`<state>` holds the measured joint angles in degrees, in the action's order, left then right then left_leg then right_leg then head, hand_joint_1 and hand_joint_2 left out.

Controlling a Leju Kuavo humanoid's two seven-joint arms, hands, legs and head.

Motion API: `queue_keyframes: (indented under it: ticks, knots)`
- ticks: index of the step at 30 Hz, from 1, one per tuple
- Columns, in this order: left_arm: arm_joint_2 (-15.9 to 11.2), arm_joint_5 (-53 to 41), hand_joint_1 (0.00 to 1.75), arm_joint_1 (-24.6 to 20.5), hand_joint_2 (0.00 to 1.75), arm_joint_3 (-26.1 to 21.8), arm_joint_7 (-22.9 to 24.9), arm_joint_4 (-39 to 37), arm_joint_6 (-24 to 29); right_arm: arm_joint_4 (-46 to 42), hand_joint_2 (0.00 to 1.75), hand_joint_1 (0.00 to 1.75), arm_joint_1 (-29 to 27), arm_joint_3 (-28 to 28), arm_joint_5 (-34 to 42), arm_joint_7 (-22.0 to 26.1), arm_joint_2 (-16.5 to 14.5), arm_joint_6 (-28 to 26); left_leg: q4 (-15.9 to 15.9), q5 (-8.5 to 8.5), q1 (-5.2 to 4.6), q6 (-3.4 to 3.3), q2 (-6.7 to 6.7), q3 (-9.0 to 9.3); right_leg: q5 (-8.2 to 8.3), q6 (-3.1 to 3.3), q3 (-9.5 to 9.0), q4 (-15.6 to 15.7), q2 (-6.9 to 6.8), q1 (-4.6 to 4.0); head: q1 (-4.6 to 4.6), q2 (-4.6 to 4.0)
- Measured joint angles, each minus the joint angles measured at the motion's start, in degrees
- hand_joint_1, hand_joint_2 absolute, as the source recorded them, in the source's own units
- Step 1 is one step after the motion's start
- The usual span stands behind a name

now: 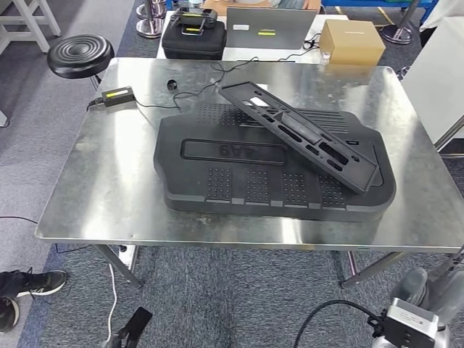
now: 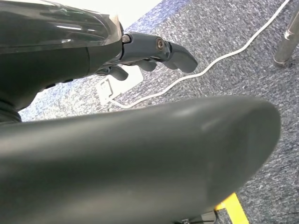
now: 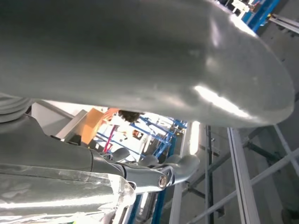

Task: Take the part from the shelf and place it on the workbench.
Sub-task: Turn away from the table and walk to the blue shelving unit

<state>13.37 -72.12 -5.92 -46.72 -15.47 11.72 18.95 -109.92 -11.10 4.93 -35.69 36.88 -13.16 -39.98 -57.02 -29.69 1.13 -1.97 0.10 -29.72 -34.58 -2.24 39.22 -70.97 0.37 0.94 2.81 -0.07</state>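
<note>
A large black moulded panel point(image 1: 257, 170) lies flat on the steel workbench point(image 1: 109, 174). A long, narrow black part point(image 1: 298, 134) with slots rests slantwise on top of it, its far end sticking out past the panel's back edge. My left hand point(image 2: 141, 154) hangs low over grey carpet, thumb and dark fingers point(image 2: 159, 51) apart, holding nothing. My right hand point(image 3: 141, 56) is also empty, with a gap between the thumb and the fingers point(image 3: 162, 175). My right arm point(image 1: 421, 308) shows below the bench's front right corner.
A black power adapter point(image 1: 117, 96) with its cable lies at the bench's back left. Behind the bench are a black stool point(image 1: 80, 56), a black case point(image 1: 193, 32), a laptop point(image 1: 270, 27) and a cardboard box point(image 1: 351, 40). A person's shoe point(image 1: 32, 284) is on the floor at left.
</note>
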Motion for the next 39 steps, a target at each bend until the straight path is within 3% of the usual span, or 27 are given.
queue_keyframes:
  ticks: [1,2,3,5,7,11,13,15,16,17,18,20,22,24,26,28,30,31,32,33,34,35,37,39]
  knots:
    - [0.01,0.02,0.0,0.07,0.0,-0.02,0.0,0.0,0.0,0.05,0.0,0.0,-0.19,0.11,0.03,0.0,-0.03,0.0,-0.01,-0.02,0.05,0.03,0.04,0.02,-0.67,-0.27,1.18,-2.74,-0.03,0.21,-0.01,0.0]
    - [0.02,0.04,0.0,0.11,0.0,-0.04,-0.01,0.0,0.0,0.09,0.0,0.0,-0.33,0.19,0.08,0.0,-0.06,0.0,-0.03,-0.06,0.12,0.1,0.05,0.08,-0.13,-0.5,1.39,-3.39,-0.06,0.39,-0.01,0.0]
    - [0.03,0.06,0.0,0.13,0.0,-0.06,-0.02,0.0,0.0,0.13,0.0,0.0,-0.4,0.23,0.17,-0.01,-0.1,0.0,-0.06,-0.14,0.24,0.24,0.04,0.21,1.54,-0.66,0.42,-1.54,-0.1,0.54,-0.01,0.0]
    - [0.05,0.09,0.0,0.14,0.0,-0.08,-0.08,0.0,0.0,0.15,0.0,0.0,-0.44,0.25,0.4,-0.01,-0.2,0.0,-0.1,-0.48,0.44,0.85,-0.05,0.6,5.52,-0.82,-3.7,6.4,-0.15,0.71,-0.01,0.0]
    - [0.05,0.12,0.0,0.11,0.0,-0.1,-0.14,0.0,0.02,0.14,0.0,0.0,-0.51,0.27,0.6,-0.03,-0.29,-0.01,-0.18,-0.73,0.47,1.73,-0.15,0.77,6.98,-0.42,-6.4,11.67,-0.05,0.46,-0.01,0.01]
    - [0.07,0.13,0.0,0.09,0.0,-0.09,-0.15,0.0,0.14,0.1,0.0,0.0,-0.69,0.4,1.02,-0.01,-0.55,-0.02,-0.69,-1.42,0.61,3.15,-0.14,0.42,6.54,1.52,-6.33,12.63,-0.07,0.19,-0.04,0.0]
    - [0.08,0.16,0.0,0.07,0.0,-0.1,-0.15,0.0,0.3,0.13,0.0,0.0,-0.78,0.47,1.1,-0.01,-0.75,-0.02,-4.4,-4.51,0.65,3.41,-0.13,-1.1,6.86,2.57,-6.08,12.94,-0.28,0.28,-0.12,0.0]
    - [0.08,0.24,0.0,0.13,0.0,-0.11,-0.14,0.0,0.43,0.21,0.0,0.0,-0.92,0.51,1.14,-0.02,-0.9,-0.02,-12.01,-8.6,0.57,3.43,-0.14,-4.2,7.17,3.11,-5.58,12.91,-0.46,0.0,-0.17,0.0]
    - [0.08,0.28,0.0,0.19,0.0,-0.13,-0.14,0.0,0.45,0.31,0.0,0.0,-1.01,0.53,1.17,-0.03,-0.92,-0.02,-15.15,-9.7,0.53,3.41,-0.14,-5.39,7.32,3.24,-5.33,12.89,-0.51,-0.15,-0.17,0.0]
    - [0.08,0.32,0.0,0.25,0.0,-0.14,-0.13,0.0,0.46,0.4,0.44,0.0,-1.09,0.56,1.2,-0.04,-0.93,-0.02,-16.51,-9.67,0.49,3.36,-0.14,-5.75,7.48,3.3,-5.12,12.86,-0.53,-0.26,-0.17,0.0]
    - [0.08,0.36,0.0,0.29,0.0,-0.16,-0.13,0.0,0.47,0.5,0.87,0.0,-1.15,0.59,1.23,-0.06,-0.93,-0.02,-15.49,-8.47,0.46,3.25,-0.14,-5.01,7.62,3.27,-4.98,12.83,-0.52,-0.32,-0.17,0.0]
    - [0.08,0.45,0.0,0.27,0.0,-0.21,-0.13,0.0,0.53,0.66,1.75,0.0,-1.23,0.63,1.4,-0.1,-0.94,-0.01,-8.26,-4.61,0.45,2.98,-0.14,-1.17,7.86,3.01,-4.79,12.68,-0.49,-0.33,-0.17,0.0]
    - [0.08,0.56,0.0,0.21,0.0,-0.27,-0.13,0.0,0.61,0.76,1.75,0.0,-1.28,0.63,1.76,-0.22,-0.94,-0.01,-1.97,-2.35,0.31,2.69,-0.17,1.83,8.28,2.4,-4.41,12.42,-0.44,-0.48,-0.15,0.0]
    - [0.08,0.65,0.0,0.29,0.0,-0.38,-0.13,0.0,0.67,0.86,1.75,0.0,-1.43,0.64,2.08,-0.48,-0.95,-0.02,-0.64,-1.99,0.02,2.35,-0.24,2.08,8.92,1.56,-4.03,12.37,-0.4,-0.57,-0.13,0.0]
    - [0.09,0.7,0.0,0.39,0.0,-0.52,-0.13,0.0,0.74,0.99,1.75,0.0,-1.73,0.71,2.3,-0.77,-0.96,-0.02,-0.56,-1.42,0.03,1.58,-0.12,1.39,8.88,0.79,-3.72,12.23,-0.38,-0.41,-0.1,0.0]
    - [0.1,0.74,0.0,0.35,0.0,-0.69,-0.13,0.0,0.83,1.16,1.75,0.0,-1.99,0.84,2.69,-1.08,-0.96,-0.02,-0.42,-0.47,0.1,0.59,0.14,0.46,5.71,0.2,-2.56,9.32,-0.38,-0.23,0.05,0.0]
    - [0.11,0.76,0.0,0.37,0.0,-0.85,-0.14,0.0,0.88,1.44,1.75,0.0,-2.15,1.03,3.15,-1.46,-0.95,-0.02,-0.51,0.41,-0.16,0.05,0.33,-0.61,0.47,-0.19,-0.54,2.35,-0.39,-0.13,0.19,0.0]
    - [0.12,0.78,0.0,0.41,0.0,-0.91,-0.15,0.0,0.9,1.63,1.75,0.0,-2.23,1.2,3.35,-1.63,-0.94,-0.02,-0.56,0.81,-0.36,-0.07,0.4,-1.17,-1.26,-0.27,0.16,-1.15,-0.39,-0.11,0.19,0.0]
    - [0.12,0.79,0.0,0.44,0.0,-0.96,-0.15,0.0,0.92,1.8,1.75,0.0,-2.33,1.37,3.52,-1.77,-0.93,-0.02,-0.61,1.18,-0.56,-0.16,0.44,-1.69,-1.8,-0.24,0.13,-3.12,-0.39,-0.13,0.18,0.0]
    - [0.12,0.81,0.0,0.45,0.0,-1.01,-0.15,0.0,0.95,1.95,1.75,0.0,-2.42,1.55,3.74,-1.88,-0.93,-0.02,-0.67,1.53,-0.78,-0.22,0.45,-2.16,-1.2,-0.05,-0.96,-2.91,-0.38,-0.19,0.18,0.0]
    - [0.13,0.84,0.0,0.46,0.0,-1.03,-0.15,0.0,0.98,2.05,1.75,0.0,-2.48,1.7,3.97,-1.97,-0.92,-0.02,-0.69,1.86,-1.0,-0.26,0.43,-2.55,0.21,0.32,-3.18,-0.31,-0.37,-0.31,0.18,0.0]
    - [0.15,0.85,0.0,0.45,0.0,-1.05,-0.15,0.0,1.01,2.1,1.75,0.0,-2.51,1.78,4.18,-2.02,-0.92,-0.02,-0.71,2.15,-1.17,-0.28,0.4,-2.82,1.79,0.9,-6.18,3.98,-0.31,-0.54,0.17,0.0]
    - [0.26,0.91,0.0,0.43,0.0,-1.08,-0.16,0.0,1.09,2.09,1.75,0.0,-2.53,1.87,4.48,-2.08,-0.92,-0.03,-0.72,2.75,-1.4,-0.02,0.34,-3.24,3.34,2.17,-11.37,12.43,-0.23,-1.09,0.11,0.0]
    - [0.37,1.01,0.0,0.43,0.0,-1.13,-0.18,0.0,1.15,2.08,1.75,0.0,-2.6,1.98,4.62,-2.11,-0.91,-0.05,-0.65,3.47,-1.14,0.61,0.37,-3.59,3.49,2.81,-12.86,15.64,-0.16,-1.61,0.09,0.0]
